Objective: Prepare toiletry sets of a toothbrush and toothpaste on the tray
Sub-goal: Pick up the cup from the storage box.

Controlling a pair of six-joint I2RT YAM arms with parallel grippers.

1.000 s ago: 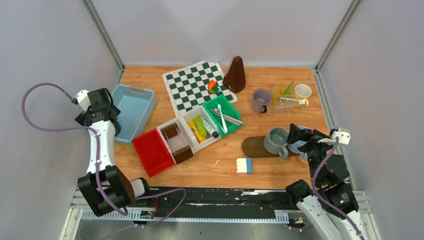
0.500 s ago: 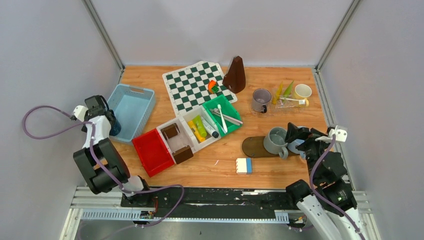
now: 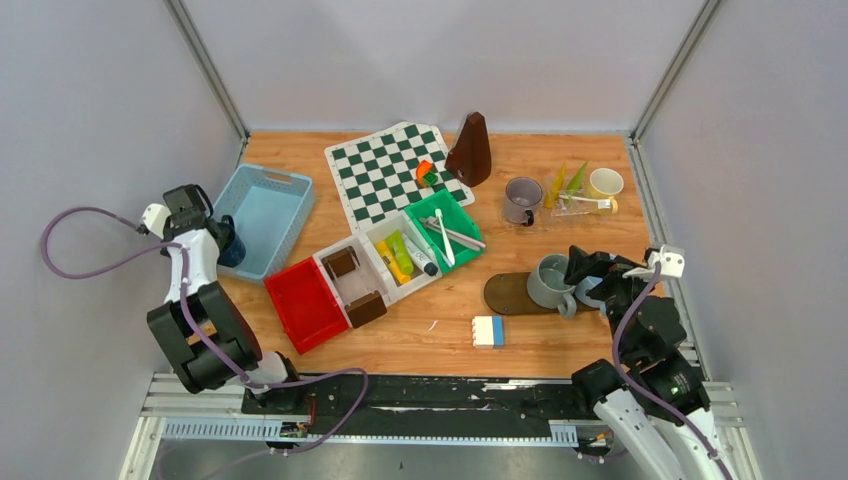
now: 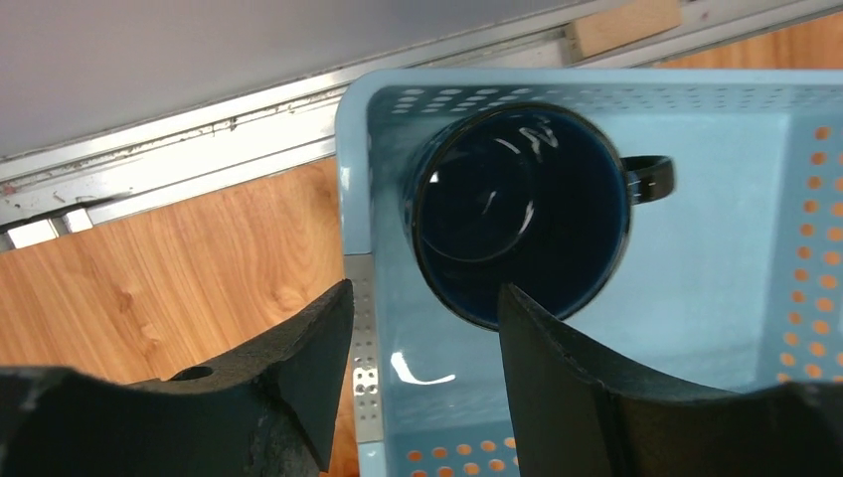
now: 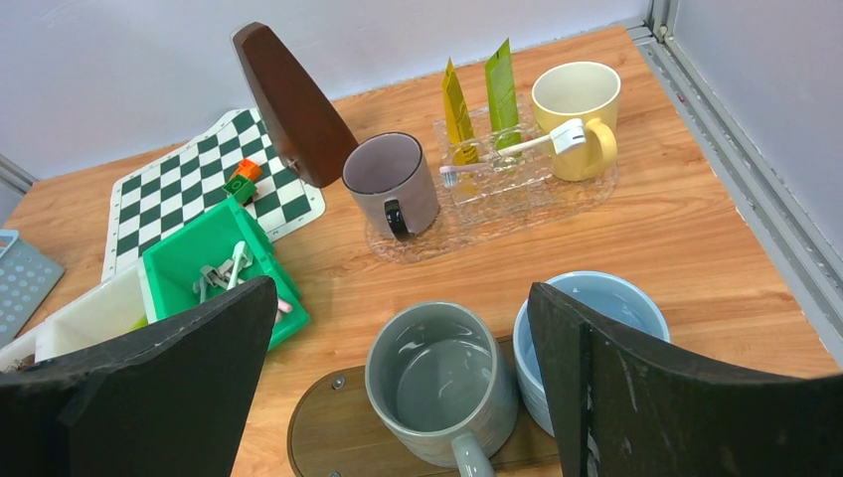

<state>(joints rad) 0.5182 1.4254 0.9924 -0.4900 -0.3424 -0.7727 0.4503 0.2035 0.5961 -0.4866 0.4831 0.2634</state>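
The left claw (image 4: 425, 293) has come down by the blue basket (image 4: 696, 328) and squeezed partway in, fingers (image 4: 577, 378) still apart, with the dark blue mug (image 4: 517, 209) just ahead between them (a grab looks near).

Dark blue mug (image 4: 517, 214), light blue basket (image 4: 716, 298)

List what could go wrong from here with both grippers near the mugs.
1. The left gripper straddles the blue basket's wall beside the dark blue mug; closing could pinch the wall too and drag the basket.
2. The open right gripper hovers near the grey-green mug and light blue mug, which stand close together; grabbing one may knock the other.
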